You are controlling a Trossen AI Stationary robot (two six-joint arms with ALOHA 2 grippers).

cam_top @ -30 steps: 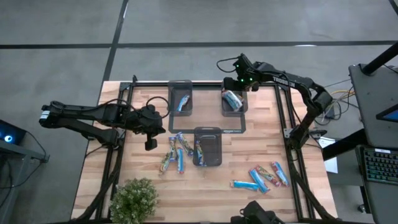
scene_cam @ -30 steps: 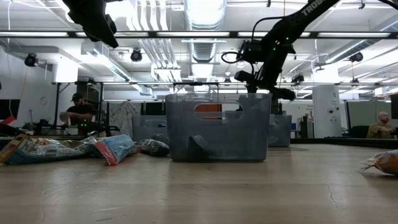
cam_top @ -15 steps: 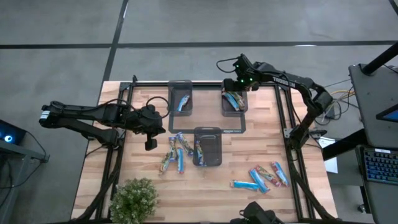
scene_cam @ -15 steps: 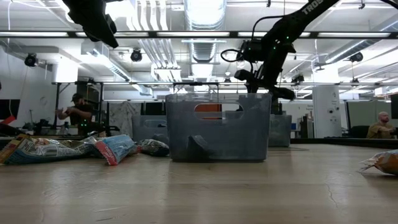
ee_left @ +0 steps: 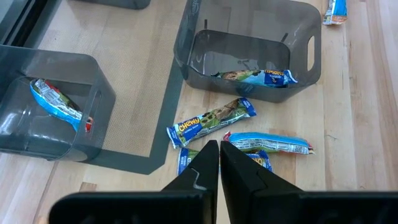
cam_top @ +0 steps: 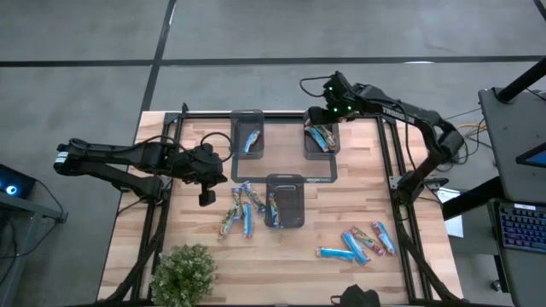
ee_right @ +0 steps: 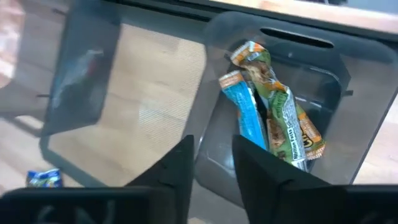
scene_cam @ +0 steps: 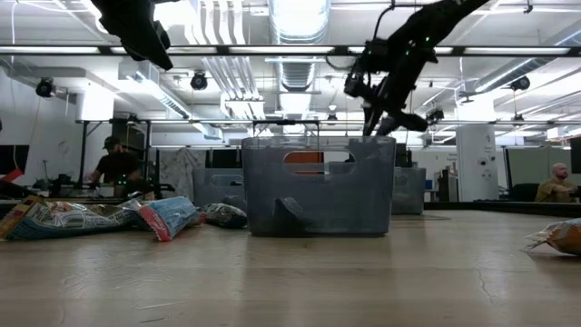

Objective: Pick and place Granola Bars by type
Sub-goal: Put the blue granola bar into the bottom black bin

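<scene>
Granola bars in light-blue wrappers lie in two loose groups on the table, one left of the middle [cam_top: 239, 209] and one near the right [cam_top: 363, 243]. Three dark grey trays hold more. The far left tray [cam_top: 248, 136] has one bar [ee_left: 56, 102]. The near middle tray [cam_top: 284, 200] has one bar [ee_left: 255, 76]. The far right tray [cam_top: 322, 141] has a few blue and green bars [ee_right: 273, 112]. My right gripper [ee_right: 211, 155] hangs open and empty above that tray's far rim. My left gripper [ee_left: 219, 155] waits shut above the left group.
A potted green plant [cam_top: 183, 273] stands at the near left corner. Black frame rails [cam_top: 388, 170] run along the table's sides. People and workstations show in the room beyond the table's far side [scene_cam: 113, 163].
My right gripper has risen from the far right tray and drawn a little toward the far right, rolling as it went. The light-blue bar that bulked under it a second ago now lies flat among the others in that tray.
</scene>
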